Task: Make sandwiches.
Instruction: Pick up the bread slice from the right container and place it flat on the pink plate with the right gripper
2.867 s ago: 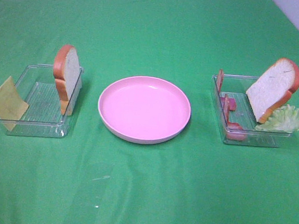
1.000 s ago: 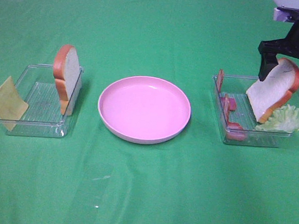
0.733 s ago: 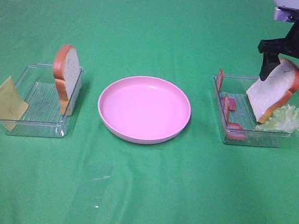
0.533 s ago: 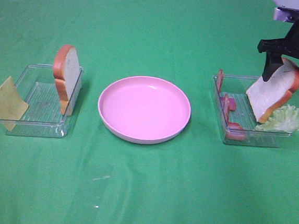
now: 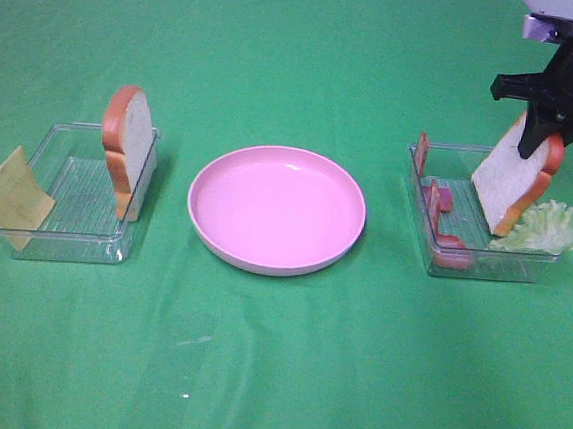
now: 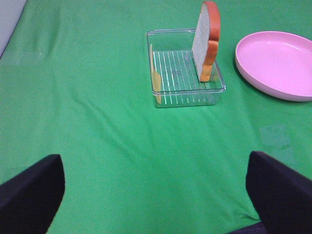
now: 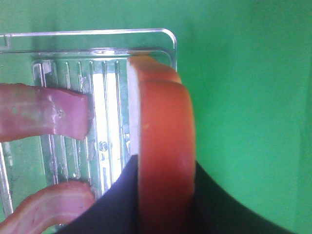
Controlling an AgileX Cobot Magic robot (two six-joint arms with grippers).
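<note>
Over the right clear tray (image 5: 477, 270) my right gripper (image 5: 537, 134) is shut on the top crust of the leaning bread slice (image 5: 505, 188); in the right wrist view its black fingers (image 7: 117, 204) press both sides of the orange-brown crust (image 7: 163, 141). Bacon strips (image 5: 438, 203) (image 7: 44, 117) lie in that tray, and the lettuce leaf (image 5: 551, 228) rests against its right side. Another bread slice (image 5: 124, 145) (image 6: 204, 41) stands in the left tray (image 5: 63, 240), and the cheese square (image 5: 15, 196) leans on that tray's left wall. My left gripper (image 6: 156, 187) is open, hanging above bare cloth short of that tray.
A round pink plate (image 5: 273, 258) (image 6: 275, 87) sits between the two trays on the green cloth. The left tray (image 6: 180, 100) lies ahead of the left gripper, with the plate to its right.
The right gripper's fingers have closed from wide apart onto the top of the right bread slice, and the slice has tipped slightly more upright. Nothing else has moved.
</note>
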